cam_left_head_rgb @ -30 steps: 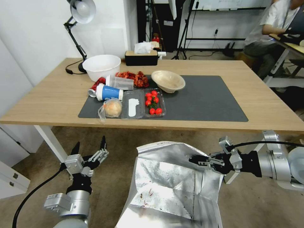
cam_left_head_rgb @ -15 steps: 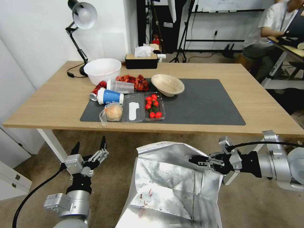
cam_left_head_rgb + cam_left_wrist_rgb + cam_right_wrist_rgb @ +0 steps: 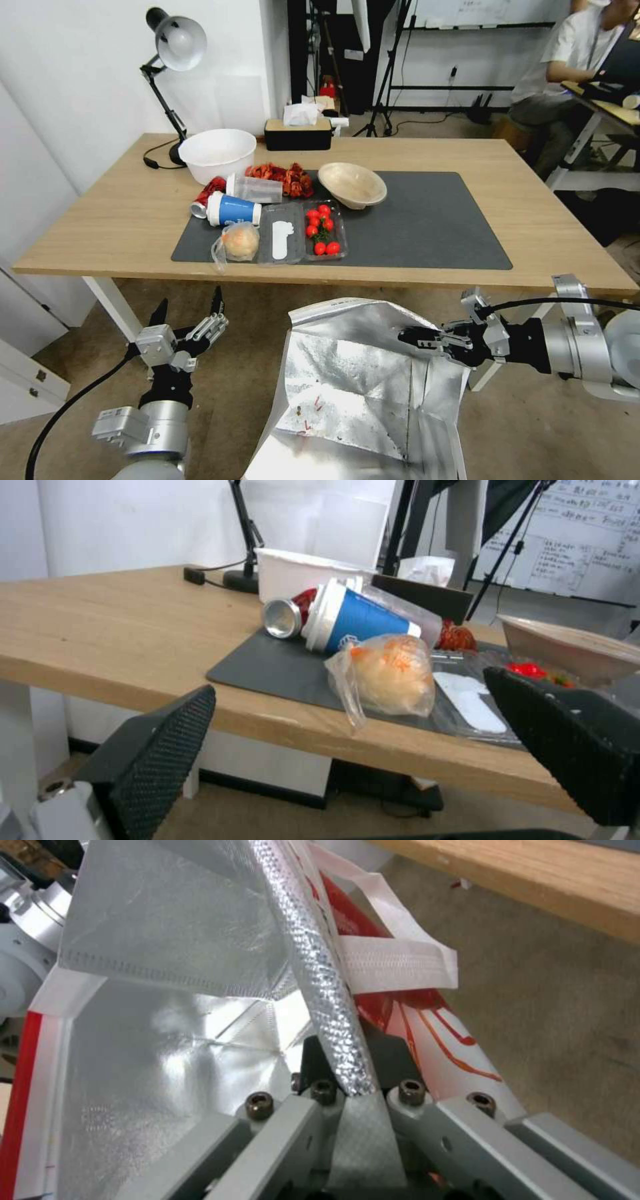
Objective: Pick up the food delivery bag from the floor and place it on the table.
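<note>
Food delivery bag (image 3: 360, 393), the large boxy white one with red sides and crinkly silver foil lining, hung below the near edge of the long light-wood worktop (image 3: 127, 220), not yet on it. The right gripper (image 3: 417, 338) had its fingers pinched shut on the bag's foil-lined rim, and the right wrist view showed that rim running between them with a white strap handle (image 3: 393, 962) folded beside it. Whether the bag's base had cleared the worn beige-brown carpet floor (image 3: 247, 320) could not be told. The grasp looked done; raising the bag over the edge and setting it down remained. The left gripper (image 3: 190, 313) waited near the worktop's near left corner, fingers spread wide and empty.

The bag's mouth gaped open; inside lay only a few small red specks on the foil. On the dark grey mat (image 3: 427, 227), a clear plastic tray (image 3: 325, 229) held red cherry tomatoes, a small clear plastic bag (image 3: 235, 243) held a bread roll, and a shallow beige bowl (image 3: 352, 185) sat tilted and apparently empty. A white round bowl (image 3: 217, 153) stood near the far left corner, contents hidden.
</note>
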Available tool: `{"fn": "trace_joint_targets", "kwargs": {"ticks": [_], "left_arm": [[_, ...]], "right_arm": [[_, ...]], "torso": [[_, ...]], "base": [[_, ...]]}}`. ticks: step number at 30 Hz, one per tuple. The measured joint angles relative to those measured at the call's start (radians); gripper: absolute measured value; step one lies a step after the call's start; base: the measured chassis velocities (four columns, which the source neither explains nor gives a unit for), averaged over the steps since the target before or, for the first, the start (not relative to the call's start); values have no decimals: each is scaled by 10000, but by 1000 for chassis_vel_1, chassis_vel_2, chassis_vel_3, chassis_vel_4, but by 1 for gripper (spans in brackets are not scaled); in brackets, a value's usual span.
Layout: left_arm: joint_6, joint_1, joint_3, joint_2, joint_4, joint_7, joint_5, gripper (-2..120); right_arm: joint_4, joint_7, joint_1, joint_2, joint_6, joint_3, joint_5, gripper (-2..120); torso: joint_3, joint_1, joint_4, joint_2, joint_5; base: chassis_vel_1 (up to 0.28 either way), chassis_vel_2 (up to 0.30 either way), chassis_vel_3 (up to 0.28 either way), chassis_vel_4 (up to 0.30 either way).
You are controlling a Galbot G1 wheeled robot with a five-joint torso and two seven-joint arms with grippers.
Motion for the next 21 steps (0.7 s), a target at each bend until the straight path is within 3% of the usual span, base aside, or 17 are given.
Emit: {"fn": "trace_joint_targets", "kwargs": {"ticks": [10,21], "left_arm": [[9,49,0,13,-23,29,-29,100],[-104,66,-27,17,-23,172,-63,100]], "right_arm": [[14,12,-13,59,17,-12,-37,0],[-14,11,-5,60,32,-26,-50,0]], "torso": [[260,201,-1,465,0],[307,232,-1,539,0]], "base": [[0,0,0,0],[0,0,0,0]]}}
